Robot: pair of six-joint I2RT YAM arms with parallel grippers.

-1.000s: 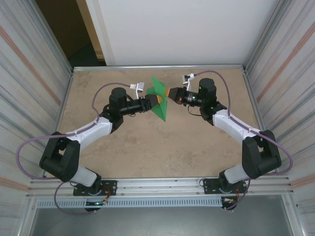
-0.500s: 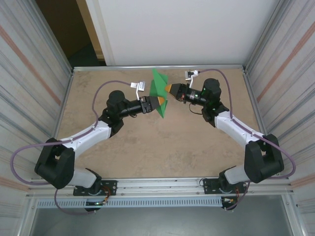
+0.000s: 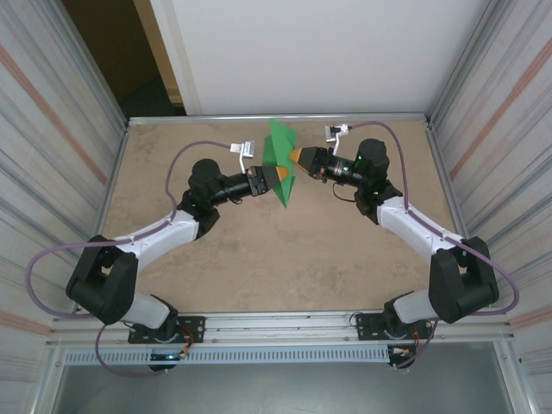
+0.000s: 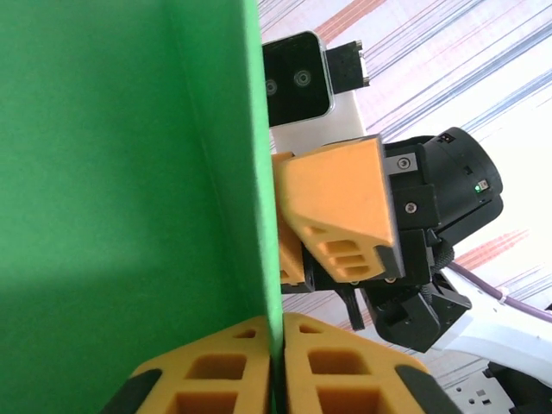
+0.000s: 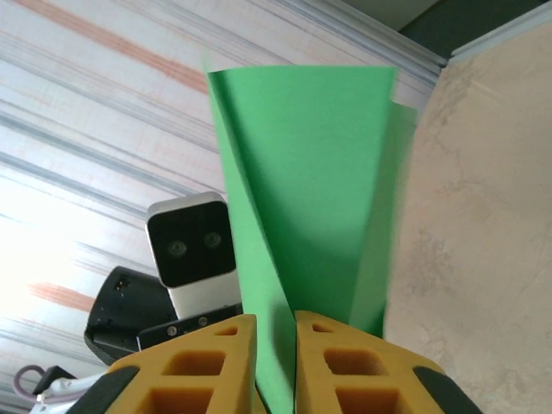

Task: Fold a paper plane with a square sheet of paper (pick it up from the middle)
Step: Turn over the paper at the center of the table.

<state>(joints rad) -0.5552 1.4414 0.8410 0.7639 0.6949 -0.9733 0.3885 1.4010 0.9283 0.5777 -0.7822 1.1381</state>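
Left jaws, orange pads (image 4: 216, 371) pressed flat together, clamp one side of the square sheet of paper (image 3: 278, 148). Right jaws, pads (image 5: 345, 362) a sliver apart, straddle the other side w/ the sheet running between them; we judge that hold loose. We see the sheet part-creased, standing upright in mid-air btwn the two arms, above the far middle of the tabletop (image 3: 259, 259). Risk, as we read it: w/ only one firm pinch, thin paper may sag, swivel or slip, and a right pad dragging a flap on its way out could spring the crease. Room: the rear rail (image 3: 276, 116) sits near behind the sheet, bare tabletop opens toward the arm bases, and the side walls (image 3: 60, 155) are well apart from both arms.
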